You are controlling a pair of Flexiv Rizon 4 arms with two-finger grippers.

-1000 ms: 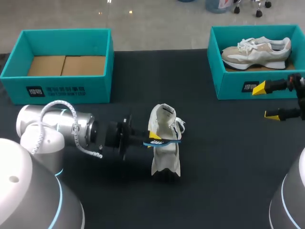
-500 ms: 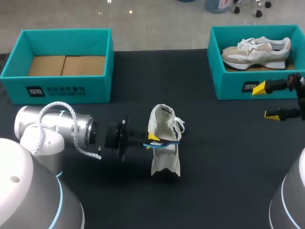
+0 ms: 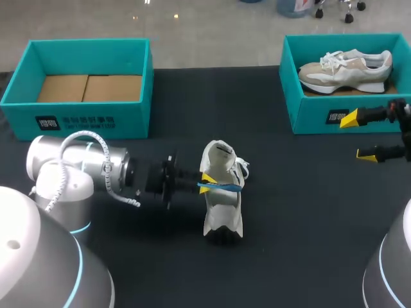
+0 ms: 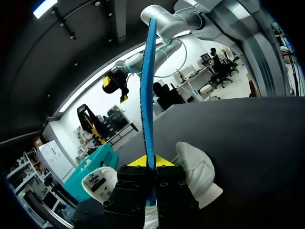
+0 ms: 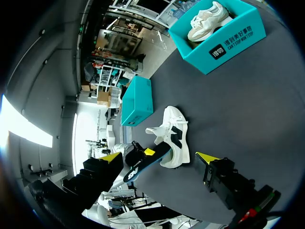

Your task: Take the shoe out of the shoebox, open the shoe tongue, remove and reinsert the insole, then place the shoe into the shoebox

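Note:
A white shoe lies mid-table, heel toward the near edge. My left gripper comes in from the shoe's left side and is shut on a blue insole, which crosses above the shoe's middle. In the left wrist view the insole stands edge-on, pinched in the left gripper, with the shoe just beneath and beside it. My right gripper hangs open near the table's right edge, in front of the right shoebox. The right wrist view shows the shoe and insole ahead of the right gripper.
A teal shoebox with only cardboard lining stands at the back left. The teal box at the back right holds a beige and white shoe. Dark tabletop lies open between the white shoe and my right gripper.
My left wrist has rolled, so the insole now looks thinner and sits slightly higher across the shoe. The right arm has not moved.

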